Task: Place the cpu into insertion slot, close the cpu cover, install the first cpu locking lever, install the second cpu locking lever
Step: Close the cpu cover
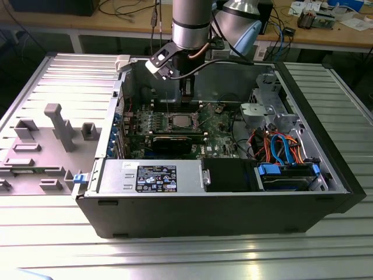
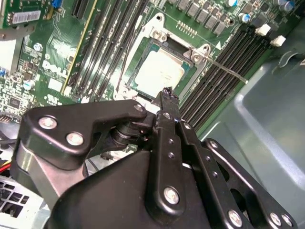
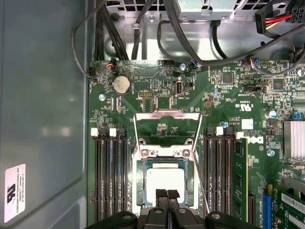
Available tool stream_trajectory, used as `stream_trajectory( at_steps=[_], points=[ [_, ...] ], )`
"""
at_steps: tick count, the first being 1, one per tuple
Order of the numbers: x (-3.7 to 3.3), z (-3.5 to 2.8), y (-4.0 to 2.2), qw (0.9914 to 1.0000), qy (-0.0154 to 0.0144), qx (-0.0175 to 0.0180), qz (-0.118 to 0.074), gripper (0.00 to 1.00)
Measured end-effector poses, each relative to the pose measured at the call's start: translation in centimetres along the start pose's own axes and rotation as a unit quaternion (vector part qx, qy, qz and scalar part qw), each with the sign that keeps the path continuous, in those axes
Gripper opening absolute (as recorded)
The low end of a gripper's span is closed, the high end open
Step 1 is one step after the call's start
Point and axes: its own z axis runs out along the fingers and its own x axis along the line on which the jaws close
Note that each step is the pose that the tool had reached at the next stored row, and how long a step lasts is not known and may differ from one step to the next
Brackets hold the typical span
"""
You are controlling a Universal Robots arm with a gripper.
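The cpu point(image 3: 164, 177), a silvery square chip, lies inside the insertion slot point(image 3: 140, 177) on the green board. In the second wrist view the cpu point(image 2: 159, 72) sits flat within the metal rim. The cpu cover point(image 3: 167, 114), a thin silver frame, is swung back off the slot, and board shows through its cut-out. A thin wire locking lever point(image 3: 200, 188) stands free beside the slot, also seen as a lever point(image 2: 228, 71) sticking out sideways. My gripper point(image 3: 167, 194) is shut with nothing in it, hovering just over the chip's edge. In the exterior view the gripper point(image 1: 186, 96) hangs above the cpu point(image 1: 180, 121).
Long black memory slots point(image 3: 109, 181) flank the socket on both sides. A black graphics card point(image 1: 175, 143), a power supply point(image 1: 154, 178) and a drive cage with blue and orange cables point(image 1: 280, 146) fill the case. The case wall point(image 3: 43, 105) runs close by. A grey fixture plate point(image 1: 46, 140) lies outside.
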Motion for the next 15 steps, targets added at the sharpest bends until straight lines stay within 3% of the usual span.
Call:
stream_trajectory(
  at_steps=[8, 15],
  points=[
    [0.01, -0.02, 0.01, 1.0, 0.0, 0.0, 0.0, 0.11],
    [0.01, -0.51, 0.02, 1.0, 0.0, 0.0, 0.0, 0.11]
  ],
)
